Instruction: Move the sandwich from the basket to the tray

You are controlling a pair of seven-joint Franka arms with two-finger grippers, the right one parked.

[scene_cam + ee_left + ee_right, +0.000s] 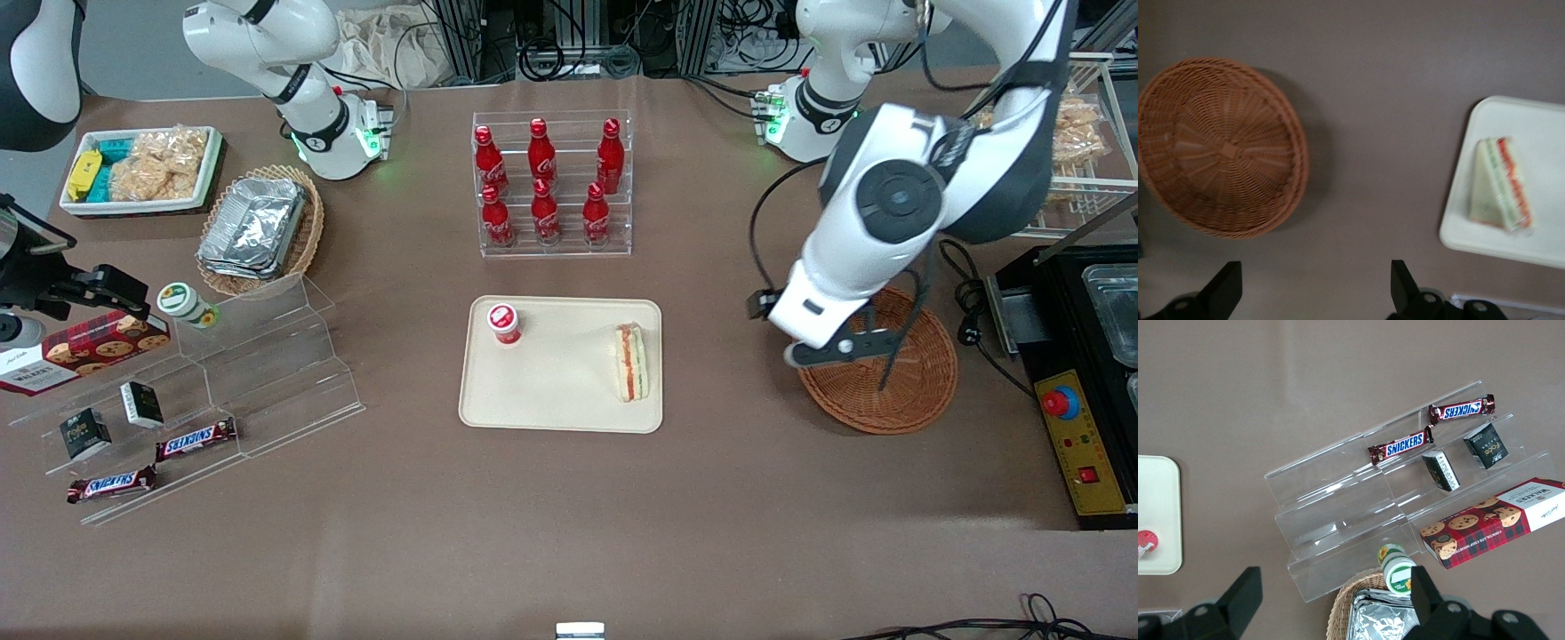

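One sandwich (631,362) lies on the tray (560,404), near the tray's edge toward the working arm's end, filling stripe visible along one side. One red-capped bottle (504,323) stands on the same tray, well apart from the sandwich. The basket (907,391) holds nothing; wrist view shows its bare woven floor (1221,147).

Gripper (1315,290) is above the table between basket and tray, fingers (1403,283) spread wide, nothing between them. In the front view the gripper (876,351) hangs over the basket's rim.

Other containers:
- Clear rack (553,182): six red cola bottles (544,212), three per tier.
- Paler oval wicker basket (307,236): a stack of foil containers (253,227); count within the stack not readable.
- White bin (142,171): bags of fried snacks plus yellow and teal packets.
- Stepped acrylic stand (267,373): two Snickers bars (196,438), two small dark boxes (140,404), one cookie box (84,351), one green-lidded cup (185,304).
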